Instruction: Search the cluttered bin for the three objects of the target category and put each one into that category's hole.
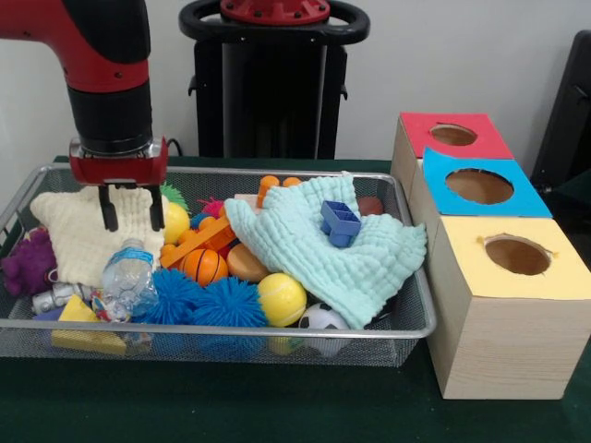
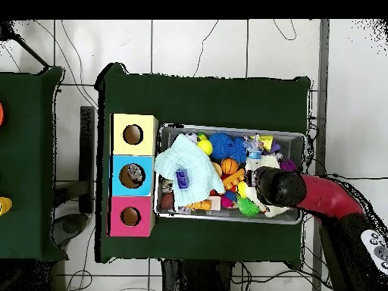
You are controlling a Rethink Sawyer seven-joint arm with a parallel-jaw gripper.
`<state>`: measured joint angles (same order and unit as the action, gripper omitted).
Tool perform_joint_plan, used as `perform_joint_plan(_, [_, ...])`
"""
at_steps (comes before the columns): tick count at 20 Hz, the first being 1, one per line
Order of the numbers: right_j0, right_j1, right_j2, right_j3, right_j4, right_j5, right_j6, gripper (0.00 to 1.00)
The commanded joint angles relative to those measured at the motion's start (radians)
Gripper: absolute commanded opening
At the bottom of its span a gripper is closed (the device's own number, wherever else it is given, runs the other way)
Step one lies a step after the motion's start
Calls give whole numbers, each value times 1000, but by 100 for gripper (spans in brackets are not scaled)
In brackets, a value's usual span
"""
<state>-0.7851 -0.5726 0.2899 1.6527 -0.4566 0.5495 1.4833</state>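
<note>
Three wooden boxes [image 1: 499, 277] in a row – tops red, blue, yellow, each holed. Pale green cloth [image 1: 323, 245] carrying a small blue block [image 1: 340, 222]; cream cloth [image 1: 88, 235] opposite.

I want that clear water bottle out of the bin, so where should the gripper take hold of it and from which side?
Probably from straight above, closing across the body of the water bottle just below its blue label band. It lies tilted among toys in the wire bin, cream cloth behind and blue spiky ball beside, so only its top is free. The gripper hangs open behind it.
</note>
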Motion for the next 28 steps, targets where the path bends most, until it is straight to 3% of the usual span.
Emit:
perform_joint_plan(1, [17, 60, 49, 26, -8, -61, 51, 100])
perform_joint_plan(19, [66, 94, -19, -49, -40, -120, 79, 100])
perform_joint_plan(28, [92, 72, -51, -61, -33, -100, 94, 100])
